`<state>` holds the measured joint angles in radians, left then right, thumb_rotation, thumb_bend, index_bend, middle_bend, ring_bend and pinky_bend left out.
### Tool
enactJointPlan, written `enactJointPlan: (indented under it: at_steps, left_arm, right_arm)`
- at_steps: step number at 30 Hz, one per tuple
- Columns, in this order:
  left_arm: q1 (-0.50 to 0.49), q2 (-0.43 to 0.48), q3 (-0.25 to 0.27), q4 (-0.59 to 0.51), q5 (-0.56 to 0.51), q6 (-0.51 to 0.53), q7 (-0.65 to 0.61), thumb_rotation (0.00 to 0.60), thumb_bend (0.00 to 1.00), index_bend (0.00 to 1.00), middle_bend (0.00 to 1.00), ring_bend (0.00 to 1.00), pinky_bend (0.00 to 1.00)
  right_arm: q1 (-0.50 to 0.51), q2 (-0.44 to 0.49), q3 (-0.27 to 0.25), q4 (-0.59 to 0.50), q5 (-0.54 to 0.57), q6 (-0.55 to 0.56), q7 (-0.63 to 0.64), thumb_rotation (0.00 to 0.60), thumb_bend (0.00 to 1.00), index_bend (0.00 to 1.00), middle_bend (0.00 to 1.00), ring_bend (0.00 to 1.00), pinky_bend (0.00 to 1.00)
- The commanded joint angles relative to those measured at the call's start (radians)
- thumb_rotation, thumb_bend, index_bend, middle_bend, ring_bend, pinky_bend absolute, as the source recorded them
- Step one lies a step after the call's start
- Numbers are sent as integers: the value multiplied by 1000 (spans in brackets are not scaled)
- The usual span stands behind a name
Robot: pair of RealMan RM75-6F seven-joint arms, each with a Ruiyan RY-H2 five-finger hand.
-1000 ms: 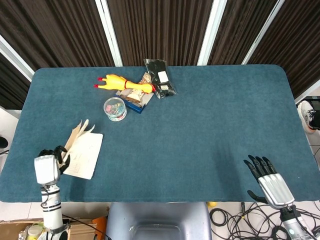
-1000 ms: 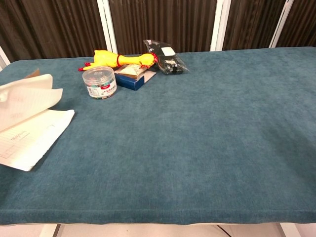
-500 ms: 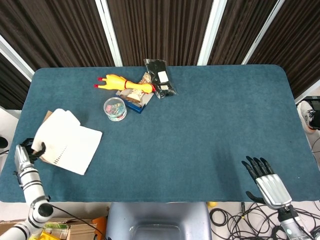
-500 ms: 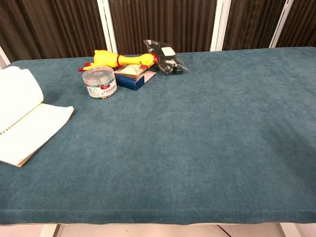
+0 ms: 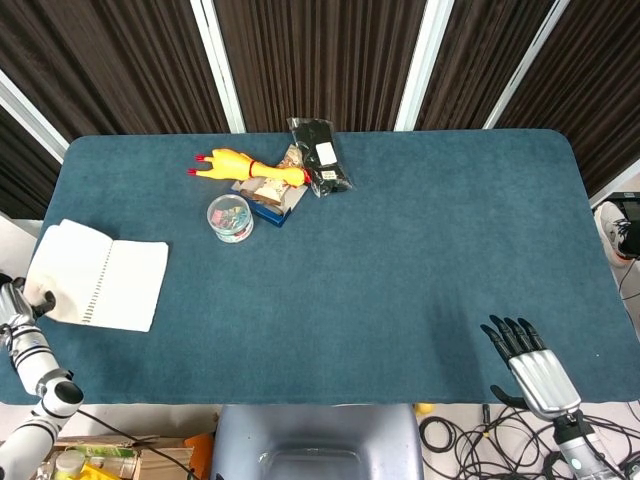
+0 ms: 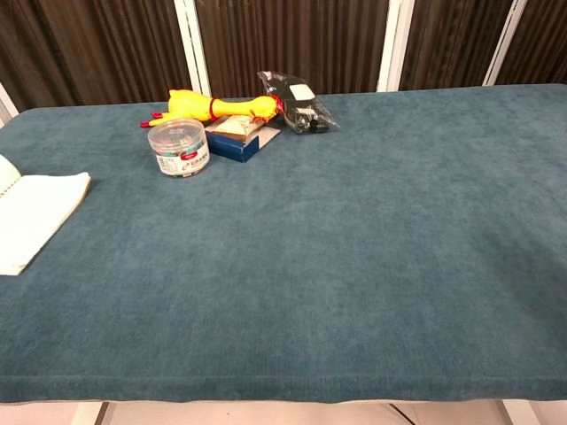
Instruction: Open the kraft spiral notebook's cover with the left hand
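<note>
The kraft spiral notebook (image 5: 100, 285) lies open and flat near the table's left edge, white pages up and spiral down the middle. In the chest view only its right page (image 6: 34, 220) shows, at the far left. My left hand (image 5: 20, 303) is at the frame's left edge, off the table, with dark fingertips against the lower-left corner of the opened side. The frames do not show whether it grips that edge. My right hand (image 5: 528, 360) hovers over the table's front edge at the lower right, fingers straight, holding nothing. Neither hand shows in the chest view.
At the back left centre sit a yellow rubber chicken (image 5: 245, 165), a clear round tub (image 5: 230, 217) of small coloured items, a blue box (image 5: 270, 203) and a black packet (image 5: 320, 157). The teal table (image 5: 400, 260) spreads to the right.
The notebook's cover and pages swung over from upright to flat on the left, and the notebook slid left. My left hand drew back to the table's left edge. The right hand barely moved.
</note>
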<state>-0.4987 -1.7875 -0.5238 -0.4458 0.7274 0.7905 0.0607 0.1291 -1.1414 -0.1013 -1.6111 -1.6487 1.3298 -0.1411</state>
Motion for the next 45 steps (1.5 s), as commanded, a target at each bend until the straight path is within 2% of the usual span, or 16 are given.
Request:
enactJointPlan:
  at_steps: [1, 7, 12, 16, 20, 21, 28, 30, 31, 33, 35, 36, 38, 39, 42, 45]
  left_arm:
    - [-35, -46, 49, 101, 20, -33, 72, 600, 367, 0, 0, 0, 80]
    - [-20, -49, 100, 136, 92, -20, 121, 600, 283, 0, 0, 0, 63]
    - [-15, -18, 83, 112, 69, -110, 175, 600, 271, 0, 0, 0, 44]
    - [-2, -2, 73, 95, 106, -67, 31, 590, 269, 0, 0, 0, 46]
    - [23, 32, 94, 63, 190, -22, -176, 387, 206, 0, 0, 0, 41]
    - [30, 41, 102, 53, 214, 0, -221, 368, 197, 0, 0, 0, 38]
    - [82, 80, 151, 16, 341, 164, -460, 348, 193, 0, 0, 0, 29]
    - [112, 96, 176, -25, 399, 282, -531, 354, 230, 0, 0, 0, 29]
    - [135, 110, 197, -54, 433, 343, -561, 364, 244, 0, 0, 0, 31]
    - [215, 178, 282, -178, 550, 508, -625, 402, 270, 0, 0, 0, 41]
    - [308, 288, 386, -355, 666, 644, -634, 510, 279, 0, 0, 0, 46]
    - [367, 379, 463, -497, 735, 701, -573, 571, 282, 0, 0, 0, 45]
    - [444, 533, 585, -760, 828, 751, -431, 597, 286, 0, 0, 0, 41]
    - [470, 575, 620, -852, 852, 771, -359, 600, 290, 0, 0, 0, 38]
    - [529, 610, 678, -1004, 919, 837, -139, 600, 296, 0, 0, 0, 35]
    - [551, 583, 684, -1024, 952, 869, -51, 600, 295, 0, 0, 0, 35]
  right_arm:
    - [0, 2, 1, -1, 3, -1, -1, 600, 174, 0, 0, 0, 0]
    - [2, -1, -1, -4, 5, -12, -12, 600, 174, 0, 0, 0, 0]
    - [0, 1, -3, -8, 3, -9, -13, 600, 175, 0, 0, 0, 0]
    - [-2, 3, -3, -8, 4, -9, -12, 600, 174, 0, 0, 0, 0]
    - [1, 2, -2, -9, 9, -17, -17, 600, 174, 0, 0, 0, 0]
    - [2, 2, -2, -10, 10, -19, -19, 600, 174, 0, 0, 0, 0]
    - [2, 1, -2, -17, 11, -20, -28, 600, 174, 0, 0, 0, 0]
    - [-2, 2, -2, -19, 7, -11, -29, 600, 174, 0, 0, 0, 0]
    - [-5, 3, -2, -19, 4, -5, -30, 600, 174, 0, 0, 0, 0]
    - [-16, 6, 0, -22, -3, 24, -31, 600, 174, 0, 0, 0, 0]
    - [-32, 9, 4, -24, -9, 61, -36, 600, 174, 0, 0, 0, 0]
    - [-45, 9, 8, -24, -12, 88, -42, 600, 174, 0, 0, 0, 0]
    - [-67, 7, 13, -24, -17, 133, -62, 600, 174, 0, 0, 0, 0]
    - [-76, 6, 14, -23, -19, 148, -70, 600, 174, 0, 0, 0, 0]
    - [-93, 8, 10, -29, -29, 174, -82, 600, 174, 0, 0, 0, 0]
    - [-101, 13, 10, -31, -43, 195, -75, 600, 174, 0, 0, 0, 0]
